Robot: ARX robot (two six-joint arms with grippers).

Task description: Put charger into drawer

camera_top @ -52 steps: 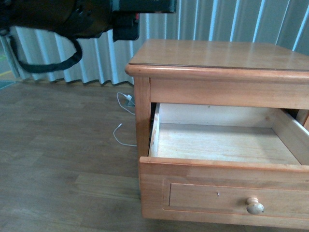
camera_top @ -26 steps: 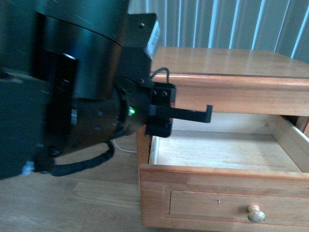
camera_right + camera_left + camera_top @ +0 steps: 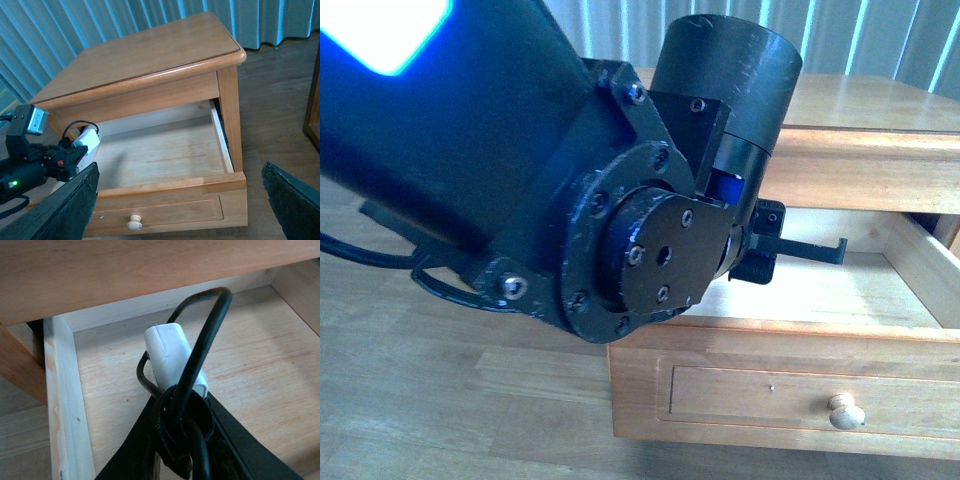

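Note:
The drawer [image 3: 165, 210] of the wooden nightstand [image 3: 145, 50] stands pulled out, its pale floor [image 3: 260, 365] bare. My left gripper [image 3: 182, 407] is shut on the charger [image 3: 170, 357], a white cube with a black cable loop [image 3: 207, 335], and holds it above the drawer's left part near the side wall [image 3: 62, 405]. From the right wrist, the charger [image 3: 89, 137] hangs just inside the drawer's left edge, with the left gripper [image 3: 75, 152] to the left of it. The front view shows mostly the left arm [image 3: 570, 200], which hides the charger. My right gripper [image 3: 180, 172] is open, high above the drawer front.
The drawer's round knob [image 3: 846, 411] faces me. Pleated curtains [image 3: 75, 25] hang behind the nightstand, and wood flooring [image 3: 280, 90] lies around it. A dark furniture leg [image 3: 312, 100] stands to the nightstand's right.
The left arm has swung down and to the right across the front view, filling most of it. Its gripper has moved from left of the nightstand to over the open drawer.

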